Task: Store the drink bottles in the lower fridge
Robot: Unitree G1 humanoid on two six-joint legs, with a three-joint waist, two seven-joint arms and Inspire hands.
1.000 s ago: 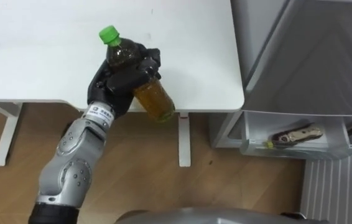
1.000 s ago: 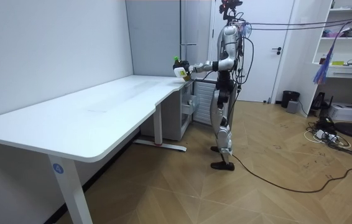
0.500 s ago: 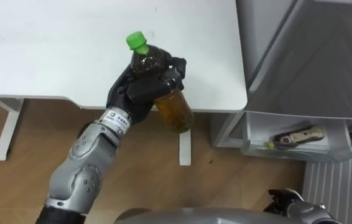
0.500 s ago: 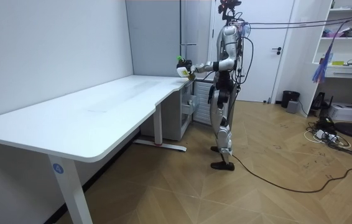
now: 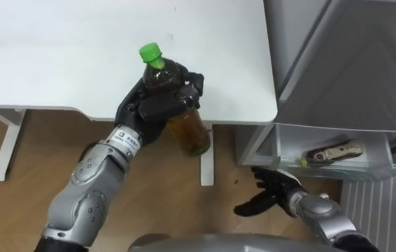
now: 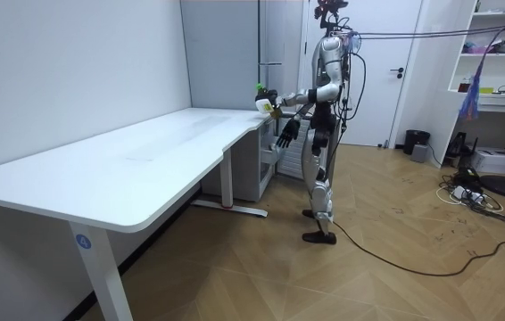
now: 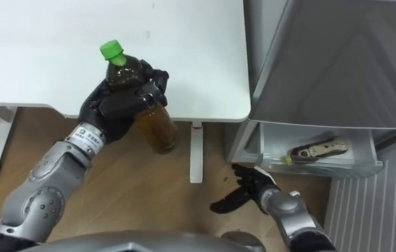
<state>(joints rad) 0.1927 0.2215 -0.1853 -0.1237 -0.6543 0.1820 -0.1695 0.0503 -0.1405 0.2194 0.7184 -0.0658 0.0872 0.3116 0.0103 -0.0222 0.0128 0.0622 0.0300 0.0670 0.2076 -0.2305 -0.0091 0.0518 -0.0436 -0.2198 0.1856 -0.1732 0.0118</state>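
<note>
Left eye view: the left robot hand (image 5: 152, 108) is gripping a green-capped clear plastic bottle of amber tea (image 5: 189, 133), cap up, over the white tabletop's (image 5: 58, 56) edge. The open lower fridge drawer (image 5: 352, 171) is lying rightward, nearer the open-fingered right robot hand (image 5: 271, 192). Room view: the bottle (image 6: 261, 103) is hanging chest-high.

Your robot's left hand (image 5: 152, 108) and right hand (image 5: 269, 194) are black, each on a rounded silver-grey forearm shell. You can see a small white printed tag at the left hand's wrist.
</note>
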